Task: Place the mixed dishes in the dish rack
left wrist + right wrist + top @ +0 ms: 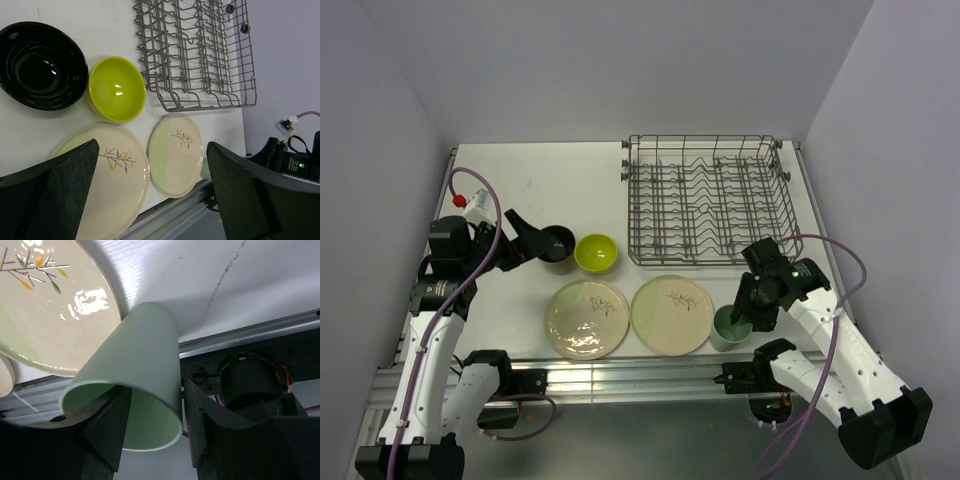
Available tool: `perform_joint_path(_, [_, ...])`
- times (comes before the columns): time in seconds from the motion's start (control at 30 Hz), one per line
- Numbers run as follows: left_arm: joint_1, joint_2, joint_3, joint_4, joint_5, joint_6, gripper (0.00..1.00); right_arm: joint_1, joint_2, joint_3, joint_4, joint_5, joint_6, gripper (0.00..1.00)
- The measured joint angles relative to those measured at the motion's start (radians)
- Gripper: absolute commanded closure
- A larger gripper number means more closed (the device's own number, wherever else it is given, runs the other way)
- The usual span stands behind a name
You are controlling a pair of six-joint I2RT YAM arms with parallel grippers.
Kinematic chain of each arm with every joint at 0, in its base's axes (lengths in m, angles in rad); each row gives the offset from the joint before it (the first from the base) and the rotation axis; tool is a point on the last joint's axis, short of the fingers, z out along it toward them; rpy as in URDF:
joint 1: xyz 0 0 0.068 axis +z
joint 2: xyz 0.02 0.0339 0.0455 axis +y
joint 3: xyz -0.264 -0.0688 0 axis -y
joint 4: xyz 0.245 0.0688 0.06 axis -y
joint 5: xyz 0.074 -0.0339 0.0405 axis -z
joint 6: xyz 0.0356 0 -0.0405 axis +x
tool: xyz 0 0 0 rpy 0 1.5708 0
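R end effector (744,316) straddles the rim of the mint cup (135,355), one finger inside, one outside; can't tell if it's clamped. Cup sits at bench (550,180) front edge, just right of the right plate (671,314). L end effector (527,240) is wide open w/ nothing in it, beside the dark bowl (557,243). Lime bowl (596,252) is next to that, left plate (586,318) in front. Dish rack (705,200) stands back right.

Mint cup (728,328) beside plate (671,315), near rack (705,200)
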Motion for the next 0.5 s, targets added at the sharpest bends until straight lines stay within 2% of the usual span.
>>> perform_joint_path(0.13, [0.000,0.000,0.000,-0.003,0.009,0.000,0.03,0.029,0.029,0.000,0.010,-0.001,0.014,0.70])
perform_joint_path(0.17, [0.000,0.000,0.000,-0.003,0.011,0.000,0.03,0.039,0.029,0.000,0.010,0.001,0.018,0.88])
perform_joint_path(0.23, [0.000,0.000,0.000,-0.005,0.013,0.003,0.03,0.053,0.030,0.000,-0.016,0.025,0.019,0.97])
perform_joint_path(0.27, [0.000,0.000,0.000,-0.006,0.015,0.004,0.03,0.058,0.030,-0.002,-0.024,0.027,0.027,1.00])
perform_joint_path(0.5, [0.000,0.001,0.000,-0.006,0.032,0.014,0.04,0.075,0.027,0.058,-0.047,0.091,0.043,1.00])
